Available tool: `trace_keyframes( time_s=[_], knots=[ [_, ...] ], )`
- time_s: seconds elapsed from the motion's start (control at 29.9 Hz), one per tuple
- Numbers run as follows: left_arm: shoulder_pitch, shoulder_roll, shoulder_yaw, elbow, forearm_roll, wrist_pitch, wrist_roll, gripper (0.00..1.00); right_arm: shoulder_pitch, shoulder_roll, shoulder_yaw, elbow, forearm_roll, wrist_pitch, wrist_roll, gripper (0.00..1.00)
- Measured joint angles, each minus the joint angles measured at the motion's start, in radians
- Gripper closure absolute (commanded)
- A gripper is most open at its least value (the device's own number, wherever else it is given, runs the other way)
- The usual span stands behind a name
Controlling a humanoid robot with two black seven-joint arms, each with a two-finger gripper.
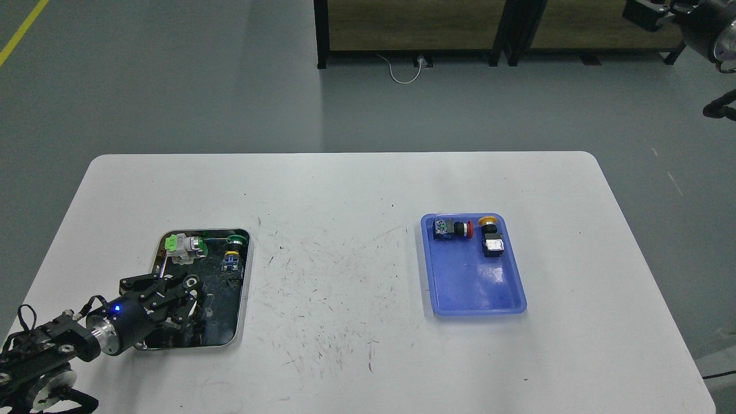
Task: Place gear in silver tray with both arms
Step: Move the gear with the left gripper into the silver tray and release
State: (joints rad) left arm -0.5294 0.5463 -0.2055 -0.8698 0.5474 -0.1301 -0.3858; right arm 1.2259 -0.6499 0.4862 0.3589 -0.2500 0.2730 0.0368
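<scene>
The silver tray [244,287] lies at the table's left front. On its far end lie a green-and-white switch [184,245] and a green-capped button part [232,253]. My left gripper [192,299] reaches in from the lower left over the tray's near-left part, its jaws spread and nothing between them. A small dark toothed part, possibly the gear [199,314], lies on the tray floor by the lower fingertip; it is too dark to be sure. My right gripper [643,12] is high at the top right corner, far from the table, dark and small.
A blue plastic tray [477,290] sits right of centre with a red-capped button [455,229] and a yellow-capped button [490,238] at its far end. The white table has a scuffed middle. Dark shelving stands on the floor behind.
</scene>
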Motion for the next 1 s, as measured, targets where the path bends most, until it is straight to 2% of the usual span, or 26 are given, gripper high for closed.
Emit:
trace_keyframes(
  time_s=[0.1, 0.2, 0.33, 0.77, 0.97, 1.0],
  knots=[
    [0.000, -0.005, -0.003, 0.004, -0.001, 0.000, 0.000, 0.38, 0.001, 0.000, -0.001, 0.000, 0.000, 0.000, -0.001, 0.00],
    [-0.001, -0.006, -0.010, 0.004, -0.004, -0.001, 0.000, 0.16, 0.003, 0.000, -0.001, 0.000, 0.000, 0.000, -0.001, 0.00],
    [-0.005, -0.006, -0.021, 0.004, -0.045, -0.006, 0.000, 0.04, 0.008, -0.001, 0.000, 0.000, 0.000, 0.000, -0.002, 0.00],
    [-0.021, 0.015, -0.012, -0.003, -0.127, -0.006, 0.000, 0.04, 0.021, -0.002, 0.005, 0.001, 0.001, 0.000, 0.000, 0.00],
    [-0.015, 0.014, 0.008, -0.011, -0.118, -0.002, -0.002, 0.20, 0.021, 0.000, 0.005, 0.001, 0.001, 0.000, 0.001, 0.00],
    [-0.016, 0.013, 0.013, -0.011, -0.117, -0.002, -0.002, 0.28, 0.021, 0.000, 0.005, 0.000, 0.001, 0.000, 0.001, 0.00]
  ],
)
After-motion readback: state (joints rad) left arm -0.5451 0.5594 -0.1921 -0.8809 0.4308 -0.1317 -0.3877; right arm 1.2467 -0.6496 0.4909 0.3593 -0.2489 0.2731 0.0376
